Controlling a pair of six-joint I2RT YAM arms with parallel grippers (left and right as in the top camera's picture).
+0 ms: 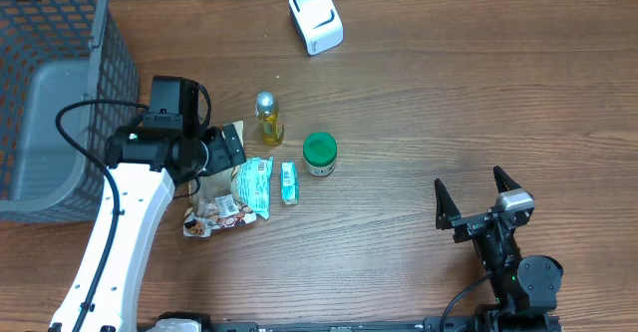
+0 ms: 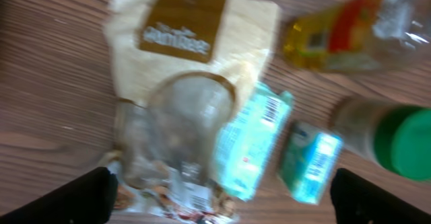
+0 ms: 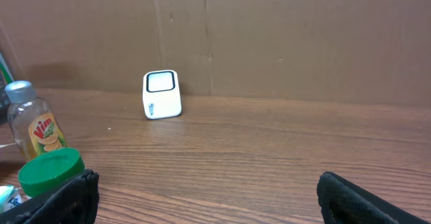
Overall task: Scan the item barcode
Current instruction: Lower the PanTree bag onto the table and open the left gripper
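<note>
the left gripper [image 2: 229,196] hangs with fingers spread wide over the snack pouch [image 2: 195,62], holding nothing; the pouch lies flat, touching the teal packet [image 2: 252,143], well apart from the white scanner [image 1: 316,18]. closing here could catch both packets, or crumple the slack pouch and hide its barcode; the right gripper [image 1: 471,184] sits spread and empty.

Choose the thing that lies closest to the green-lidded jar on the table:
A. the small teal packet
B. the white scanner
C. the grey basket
A: in the overhead view the small teal packet lies right next to the green-lidded jar, while the white scanner and the grey basket are much farther from it.
</note>
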